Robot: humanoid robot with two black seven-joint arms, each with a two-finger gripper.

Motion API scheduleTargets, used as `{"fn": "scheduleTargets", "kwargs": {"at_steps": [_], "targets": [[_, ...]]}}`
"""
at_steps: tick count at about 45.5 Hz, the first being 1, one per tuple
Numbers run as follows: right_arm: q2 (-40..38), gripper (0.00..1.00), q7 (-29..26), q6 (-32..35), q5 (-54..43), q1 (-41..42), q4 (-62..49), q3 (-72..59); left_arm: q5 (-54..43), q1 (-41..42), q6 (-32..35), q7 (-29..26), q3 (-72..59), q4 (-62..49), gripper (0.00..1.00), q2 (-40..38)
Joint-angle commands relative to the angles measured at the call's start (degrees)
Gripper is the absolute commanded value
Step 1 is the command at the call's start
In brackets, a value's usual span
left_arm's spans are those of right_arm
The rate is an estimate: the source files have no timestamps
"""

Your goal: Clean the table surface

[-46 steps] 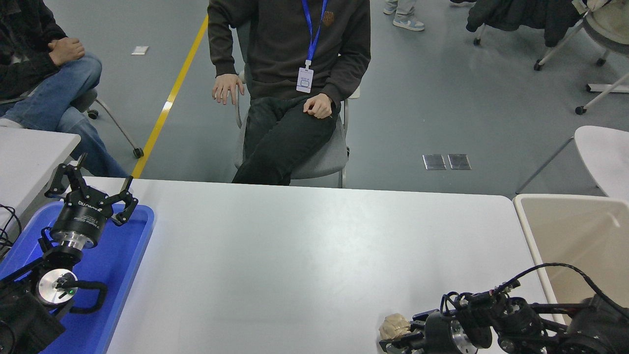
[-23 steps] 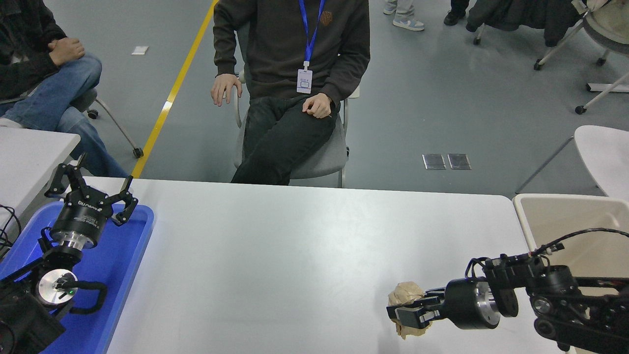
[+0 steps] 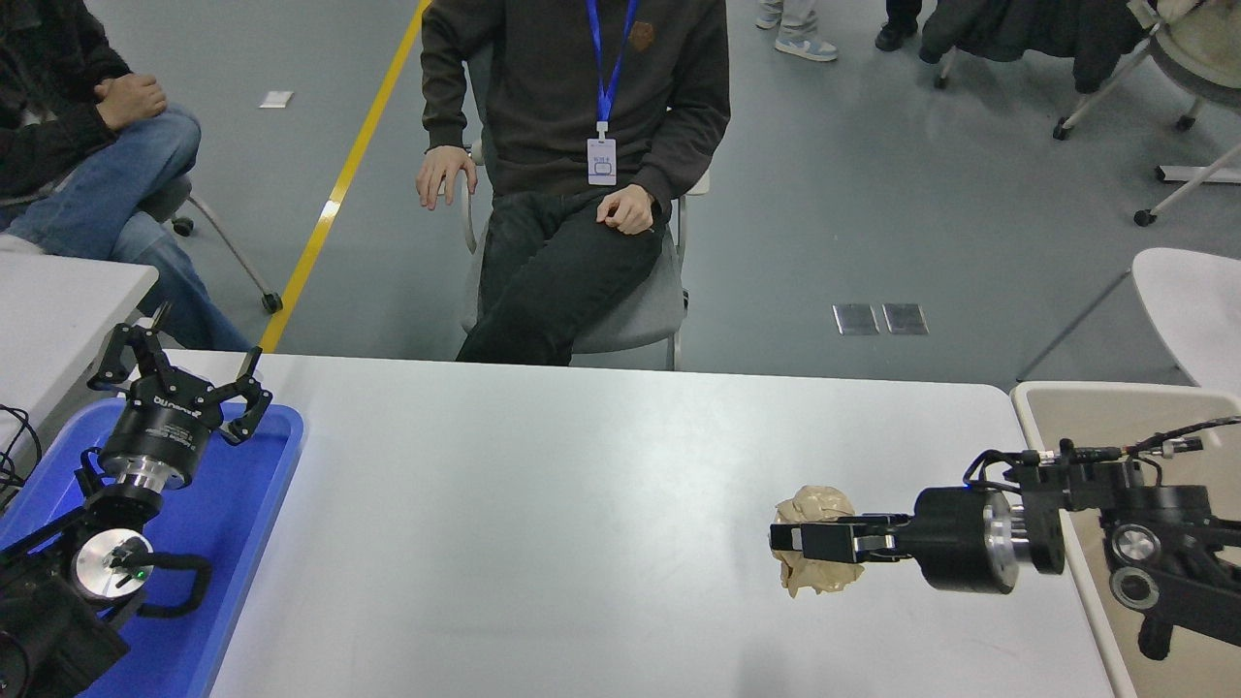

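Grey floor with a yellow line (image 3: 339,184) runs behind the table surface (image 3: 582,504), which is big and white and fills the middle of the view. On its right side, the right gripper (image 3: 805,541) reaches in from the right edge and points to the left. Its fingers pinch a crumpled ball of tan paper (image 3: 819,553), which shows above and below them. Just to the right of the table sits a beige bin (image 3: 1096,417). At the lower left, the left gripper (image 3: 179,373) is parked over a blue tray (image 3: 242,514), with its fingers spread wide. A person (image 3: 572,145) in dark clothes sits on a chair at the far side.
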Motion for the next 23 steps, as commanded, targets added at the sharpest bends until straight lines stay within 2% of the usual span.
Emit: {"fn": "scheduleTargets", "kwargs": {"at_steps": [1,23], "targets": [[-4.91,0.0,1.68,0.34,9.12,-0.68,0.4,6.79,0.0,0.0,0.0,0.04,-0.08,0.0,1.0,0.0],[-11.15,0.0,5.37,-0.88,27.23,-4.45,-4.08,16.2,0.0,0.0,0.0,0.04,0.01,0.0,1.0,0.0]]}}
